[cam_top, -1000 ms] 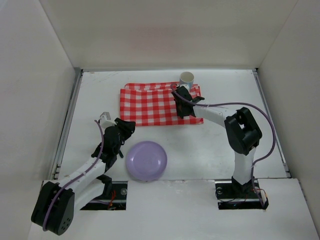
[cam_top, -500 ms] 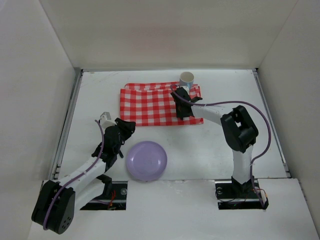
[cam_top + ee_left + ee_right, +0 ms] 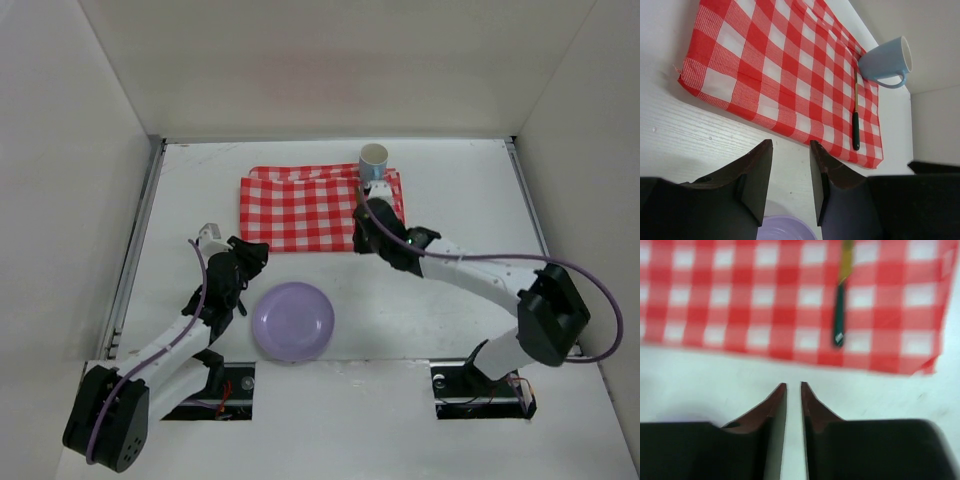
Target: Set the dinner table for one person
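The dinner table [image 3: 460, 210] is a white tabletop. A red-and-white checked cloth [image 3: 305, 208] lies at its back, with a pale blue mug [image 3: 373, 159] at the cloth's far right corner. A thin utensil with a dark green handle [image 3: 839, 322] lies on the cloth's right part; it also shows in the left wrist view [image 3: 855, 127]. A lilac plate [image 3: 293, 321] sits near the front. My right gripper [image 3: 793, 385] is only narrowly open and empty, over bare table just in front of the cloth's near edge. My left gripper [image 3: 790, 147] is open and empty, just left of the plate.
Grey rails run along the table's side edges [image 3: 138, 240]. White walls enclose the table on three sides. The right arm's elbow [image 3: 548, 312] reaches out toward the right rail. The mug [image 3: 887, 61] stands upright with its handle toward the cloth.
My right gripper has pulled back from over the cloth toward its near edge, and the arm's elbow has swung far out to the right. The left arm and plate have barely moved.
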Available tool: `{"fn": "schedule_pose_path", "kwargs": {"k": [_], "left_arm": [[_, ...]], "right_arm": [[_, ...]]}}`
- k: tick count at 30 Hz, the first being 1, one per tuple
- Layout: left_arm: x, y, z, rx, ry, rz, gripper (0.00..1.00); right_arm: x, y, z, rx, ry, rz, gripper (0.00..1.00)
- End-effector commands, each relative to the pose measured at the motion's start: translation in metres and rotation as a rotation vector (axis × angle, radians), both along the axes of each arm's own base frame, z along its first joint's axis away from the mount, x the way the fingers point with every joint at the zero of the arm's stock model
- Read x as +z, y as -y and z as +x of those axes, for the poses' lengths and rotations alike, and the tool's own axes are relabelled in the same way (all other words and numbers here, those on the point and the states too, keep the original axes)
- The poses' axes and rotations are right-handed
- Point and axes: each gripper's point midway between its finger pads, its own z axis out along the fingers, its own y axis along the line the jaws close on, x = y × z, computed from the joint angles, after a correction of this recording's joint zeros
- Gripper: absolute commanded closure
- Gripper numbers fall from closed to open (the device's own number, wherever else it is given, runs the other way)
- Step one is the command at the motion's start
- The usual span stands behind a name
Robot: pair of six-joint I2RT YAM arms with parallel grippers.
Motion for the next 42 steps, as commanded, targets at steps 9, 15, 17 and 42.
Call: {"fn": "schedule_pose_path", "kwargs": {"k": [9, 15, 17, 42], "left_arm": [[0.044, -0.003, 0.001, 0.001, 0.147, 0.092, 0.85], [0.045, -0.008, 0.001, 0.034, 0.153, 0.096, 0.76], [0.044, -0.008, 0.002, 0.037, 0.147, 0.096, 0.75], [0.018, -0.046, 0.001, 0.180, 0.072, 0.064, 0.62]], "right_arm": [[-0.060, -0.081, -0.141, 0.198, -0.139, 0.256, 0.50], [-0.083, -0.092, -0.148, 0.202, -0.193, 0.252, 0.51], [-0.087, -0.098, -0.149, 0.212, -0.208, 0.257, 0.60], [0.008, -0.028, 0.088, -0.115, 0.052, 0.249, 0.97]]}}
